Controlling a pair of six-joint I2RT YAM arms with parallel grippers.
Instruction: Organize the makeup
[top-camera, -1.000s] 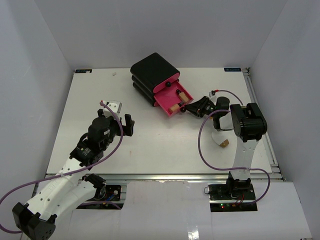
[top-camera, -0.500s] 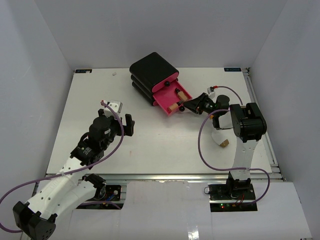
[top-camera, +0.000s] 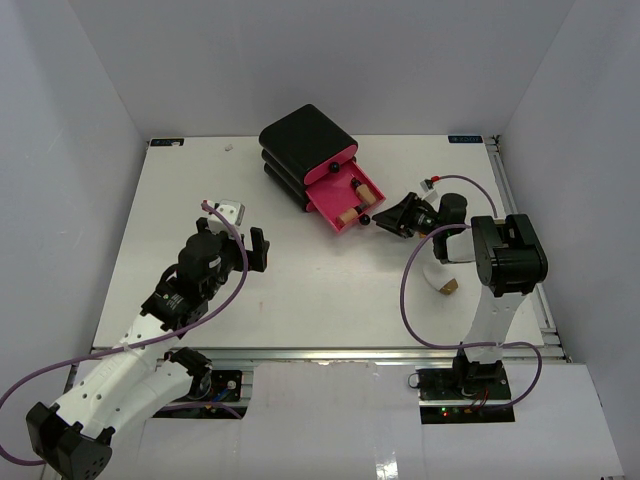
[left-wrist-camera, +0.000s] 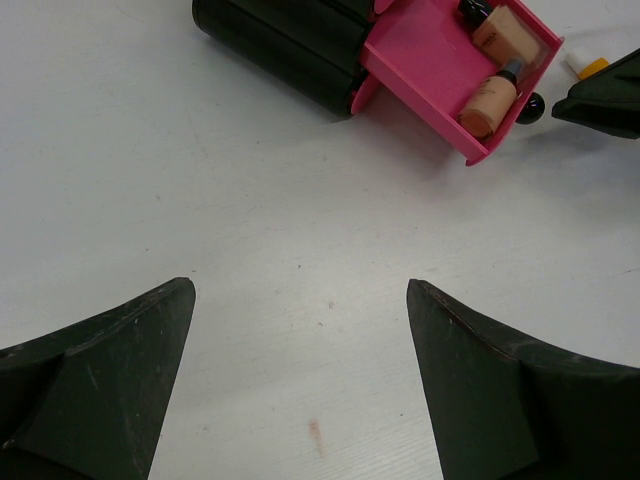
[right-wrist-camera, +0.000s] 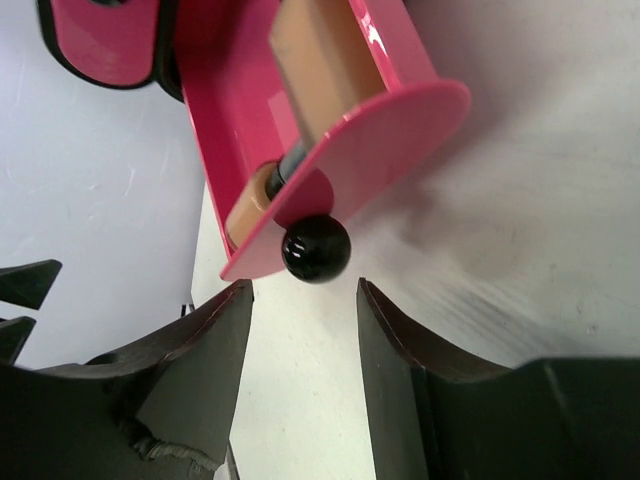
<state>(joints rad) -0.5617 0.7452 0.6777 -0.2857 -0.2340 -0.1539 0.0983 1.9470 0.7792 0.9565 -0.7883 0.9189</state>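
Two tan bottles (top-camera: 352, 198) with dark caps lie in the open pink drawer (top-camera: 335, 205) of the black box (top-camera: 303, 143). The left wrist view shows them too: tan bottles (left-wrist-camera: 489, 97) in the drawer (left-wrist-camera: 420, 70). My right gripper (right-wrist-camera: 303, 290) is open, just short of the drawer's black knob (right-wrist-camera: 315, 248), which no finger touches. From above, the right gripper (top-camera: 388, 221) sits right of the knob (top-camera: 366, 219). A white tube with a tan end (top-camera: 446, 286) lies by the right arm. My left gripper (left-wrist-camera: 300, 295) hangs open over bare table, well left of the box.
The box stands at the back middle of the white table (top-camera: 200, 190), with a shut drawer above the open one. White walls close in the table on three sides. The right arm's purple cable (top-camera: 405, 290) loops over the table near the white tube.
My right gripper has opened off the drawer's knob and drawn back a little to the right. The drawer is open as far as before. The left arm has not moved.
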